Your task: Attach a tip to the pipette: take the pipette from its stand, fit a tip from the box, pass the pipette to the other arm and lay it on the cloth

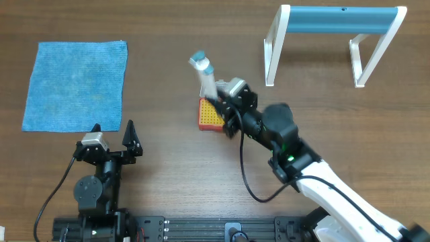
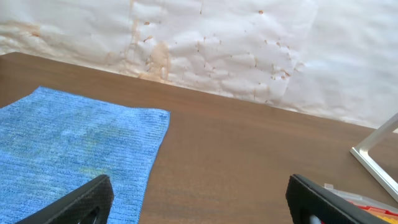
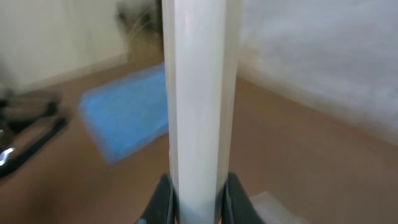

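Observation:
My right gripper [image 1: 223, 99] is shut on the white pipette [image 1: 207, 78], whose blue-grey head [image 1: 199, 62] points up the top view. It hovers over the tip box [image 1: 210, 115], a red box with a yellow rack near the table's middle. In the right wrist view the pipette's white barrel [image 3: 198, 93] stands upright between the two fingers [image 3: 163, 199]. The blue cloth [image 1: 76, 86] lies flat at the far left. My left gripper [image 1: 114, 129] rests open near its base, just below the cloth's lower right corner, with nothing between its fingers [image 2: 74, 202].
The pipette stand [image 1: 336, 40], a white frame with a blue top bar, is at the back right. A black cable [image 1: 245, 175] loops from the right arm onto the table. Bare wood lies between the cloth and the tip box.

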You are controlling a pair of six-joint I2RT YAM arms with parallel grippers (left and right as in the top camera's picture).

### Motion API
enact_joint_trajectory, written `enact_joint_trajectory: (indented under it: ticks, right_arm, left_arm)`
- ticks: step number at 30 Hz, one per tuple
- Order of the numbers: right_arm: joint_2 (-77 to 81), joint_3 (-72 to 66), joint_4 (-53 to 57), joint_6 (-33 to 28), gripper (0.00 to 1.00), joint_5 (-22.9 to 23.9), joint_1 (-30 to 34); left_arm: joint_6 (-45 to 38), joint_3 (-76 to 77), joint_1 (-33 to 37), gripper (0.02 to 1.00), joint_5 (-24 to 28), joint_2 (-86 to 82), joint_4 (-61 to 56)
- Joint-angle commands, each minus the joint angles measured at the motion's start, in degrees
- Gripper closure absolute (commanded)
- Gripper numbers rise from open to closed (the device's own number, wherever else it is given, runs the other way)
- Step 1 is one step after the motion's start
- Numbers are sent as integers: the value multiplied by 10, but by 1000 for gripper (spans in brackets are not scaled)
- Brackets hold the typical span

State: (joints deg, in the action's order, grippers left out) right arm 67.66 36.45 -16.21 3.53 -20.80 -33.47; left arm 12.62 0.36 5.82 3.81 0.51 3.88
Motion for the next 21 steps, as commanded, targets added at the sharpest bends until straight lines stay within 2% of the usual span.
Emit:
enact_joint_trajectory:
  ticks: [1,3,6,9,11,16,21]
  right_arm:
    - [-29,113,210,-4,925,-221,-4]
    - [-28,134,263,-4,923,-276,-7]
    - [-25,135,282,15,925,-314,-26]
    - [-28,135,266,130,923,-314,-33]
    - [-30,135,245,170,923,-313,-31]
    - [-30,135,106,208,925,-311,-30]
    - [-29,135,-38,208,925,-299,-30]
  left_arm:
    - [-9,0,2,119,-6,-3,5]
    - [-9,0,2,119,-6,-3,5]
    - [-10,0,2,119,-6,-3,5]
    - [-10,0,2,119,-6,-3,5]
    - [-9,0,2,119,-6,-3,5]
    - [-9,0,2,119,-6,-3,5]
    - [-10,0,2,119,-6,-3,5]
